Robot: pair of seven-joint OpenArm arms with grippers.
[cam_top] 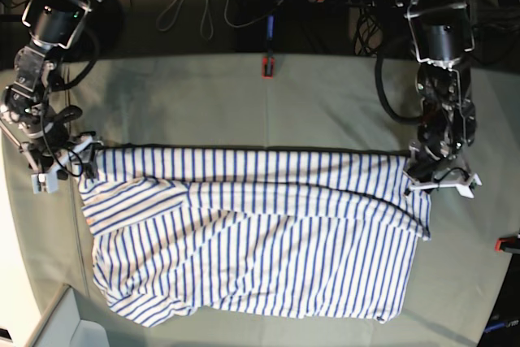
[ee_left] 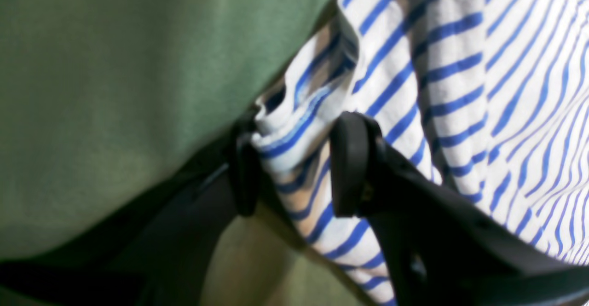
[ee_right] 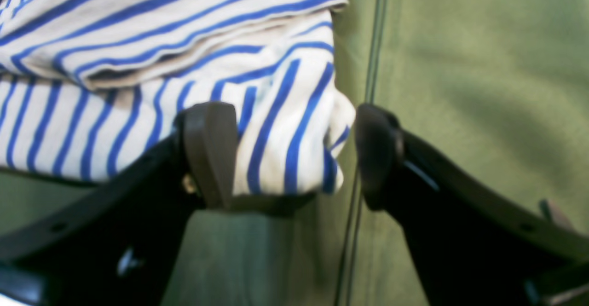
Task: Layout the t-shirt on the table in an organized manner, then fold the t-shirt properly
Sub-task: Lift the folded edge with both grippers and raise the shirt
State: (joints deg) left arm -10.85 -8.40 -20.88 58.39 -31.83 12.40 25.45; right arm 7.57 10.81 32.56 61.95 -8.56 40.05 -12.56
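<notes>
The t-shirt [cam_top: 252, 233] lies spread across the middle of the tabletop [cam_top: 325, 103], its blue stripes running vertically in the base view, with a long folded band of fabric along its far edge stretching from one arm to the other. The lower left part of the shirt is rumpled, with a flap doubled over near the left corner. The left end effector [ee_left: 294, 163] sits at the far right corner of the shirt as the base view shows it; in the left wrist view its two black fingers [ee_left: 347, 163] bracket a bunched, folded edge of striped cloth that fills the gap between them, and it is closing on the t-shirt [ee_left: 460, 89], not yet grasping it. The right end effector [ee_right: 294, 154] sits at the far left corner in the base view. In the right wrist view a thick wad of the t-shirt [ee_right: 152, 43] rests against one finger [ee_right: 209, 152], while the other finger stands just apart from the fabric with a sliver of green tabletop [ee_right: 483, 66] showing between, so this one is released, its jaws spread around the cloth without pinching it. Both arms [cam_top: 443, 79] reach down from the far side of the tabletop.
</notes>
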